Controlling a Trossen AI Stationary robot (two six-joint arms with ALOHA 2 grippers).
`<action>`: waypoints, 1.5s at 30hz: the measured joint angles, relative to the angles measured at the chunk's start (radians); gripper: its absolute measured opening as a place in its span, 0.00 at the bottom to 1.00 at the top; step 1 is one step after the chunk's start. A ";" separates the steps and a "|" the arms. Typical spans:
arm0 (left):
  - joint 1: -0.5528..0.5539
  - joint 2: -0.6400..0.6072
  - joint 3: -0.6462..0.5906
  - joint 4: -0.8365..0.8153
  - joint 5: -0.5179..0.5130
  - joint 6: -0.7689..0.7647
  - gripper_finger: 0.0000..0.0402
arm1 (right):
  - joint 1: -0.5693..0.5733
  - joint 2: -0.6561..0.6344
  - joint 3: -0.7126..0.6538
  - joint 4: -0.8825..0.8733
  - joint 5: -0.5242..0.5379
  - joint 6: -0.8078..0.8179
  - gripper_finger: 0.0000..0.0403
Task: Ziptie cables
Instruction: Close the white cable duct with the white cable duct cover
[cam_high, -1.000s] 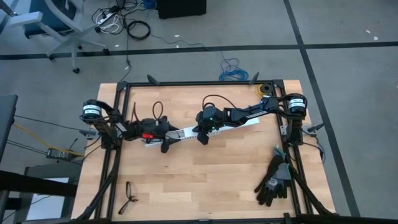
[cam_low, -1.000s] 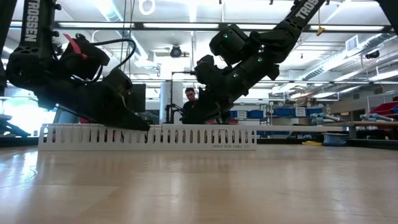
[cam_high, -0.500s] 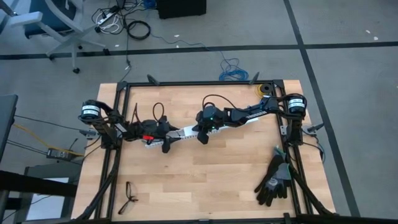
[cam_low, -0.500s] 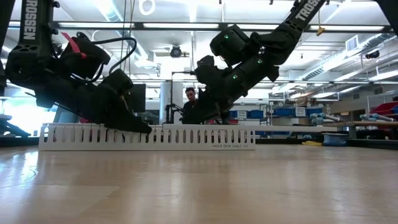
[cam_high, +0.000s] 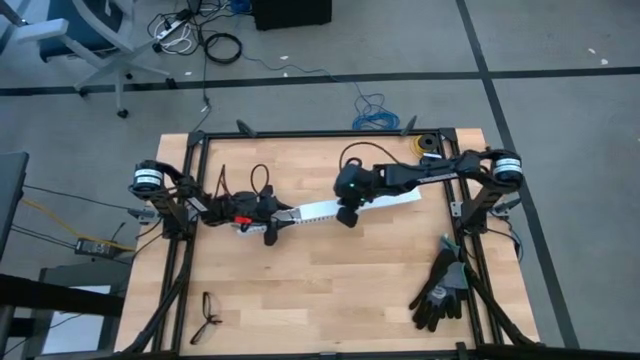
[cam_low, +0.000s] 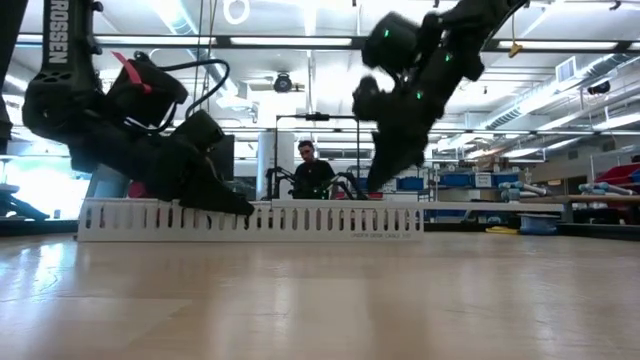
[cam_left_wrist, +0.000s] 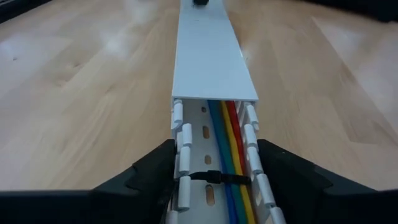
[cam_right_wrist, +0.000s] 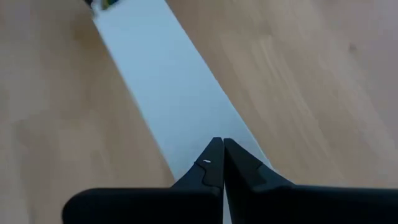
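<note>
**Tie on, lid partly on, both arms at the channel**

Since a second ago, our right arm has swung its elbow outward and its tool has lifted off the lid and away from the left arm, while the left tool has narrowed around the channel.

We see the cables (cam_left_wrist: 227, 163) lying inside the white slotted channel (cam_left_wrist: 181, 149), blue, green, yellow and red side by side. A black zip tie (cam_left_wrist: 214, 178) already crosses them near the channel's open end, so we judge the tying itself done here. The flat white lid (cam_left_wrist: 210, 53) covers the channel farther along; the stretch nearest the left tool lies bare.

Our left tool (cam_left_wrist: 214, 186) straddles the channel's open end, one finger on each side wall, jaws partly open and close to the walls; we cannot tell whether it grips. Our right tool (cam_right_wrist: 221, 163) is fully closed, empty, its tip over the lid.

Beside the channel, on the counter (cam_high: 330, 280), black gloves (cam_high: 440, 290) lie at the corner near the right arm's base, and eyeglasses (cam_high: 207, 315) near the opposite front corner. Neither stands in the way. A person (cam_low: 312, 170) sits well behind the channel.
</note>
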 joint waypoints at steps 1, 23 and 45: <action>0.000 0.000 0.011 -0.016 0.000 0.000 0.56 | -0.001 0.020 -0.003 0.006 -0.004 0.011 0.00; 0.000 0.000 0.077 -0.101 -0.001 0.028 0.65 | 0.001 0.232 0.047 0.356 -0.131 -0.035 0.00; -0.005 -0.002 -0.125 0.174 -0.008 -0.078 0.71 | -0.032 0.234 0.045 0.352 -0.139 -0.026 0.00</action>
